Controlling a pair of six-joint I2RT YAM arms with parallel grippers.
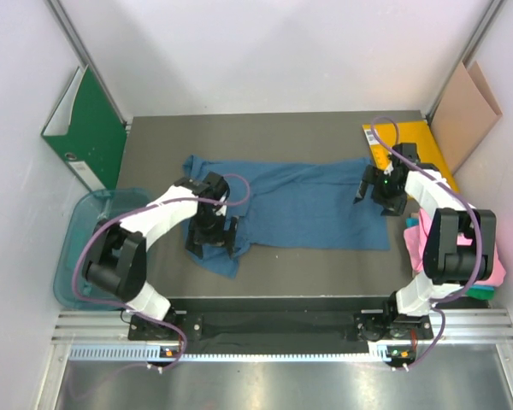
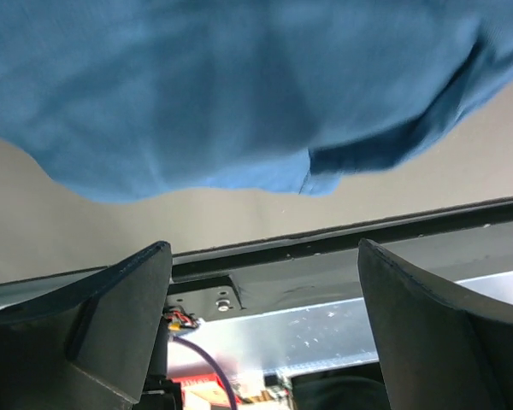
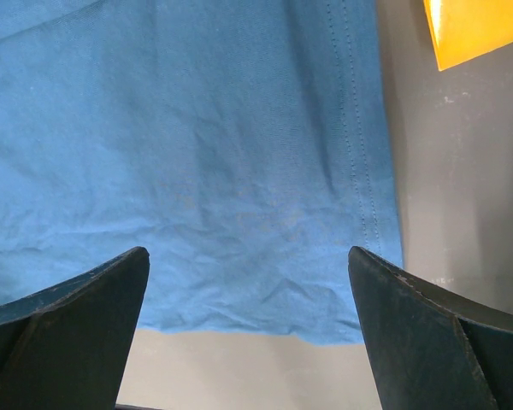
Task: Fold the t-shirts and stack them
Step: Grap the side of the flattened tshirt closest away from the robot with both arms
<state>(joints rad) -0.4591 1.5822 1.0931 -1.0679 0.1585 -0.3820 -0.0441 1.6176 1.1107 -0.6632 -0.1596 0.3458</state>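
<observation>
Our left hand hangs released, fingers wide with nothing between them, over the rumpled left end of the blue shirt, centre left in the top view. Our right hand is released too, above the shirt's hemmed right edge. The shirt lies spread on the table, long axis running left to right. At lower right, a pink shirt is mostly hidden behind the right arm; green cloth beside it is too cut off to make out.
</observation>
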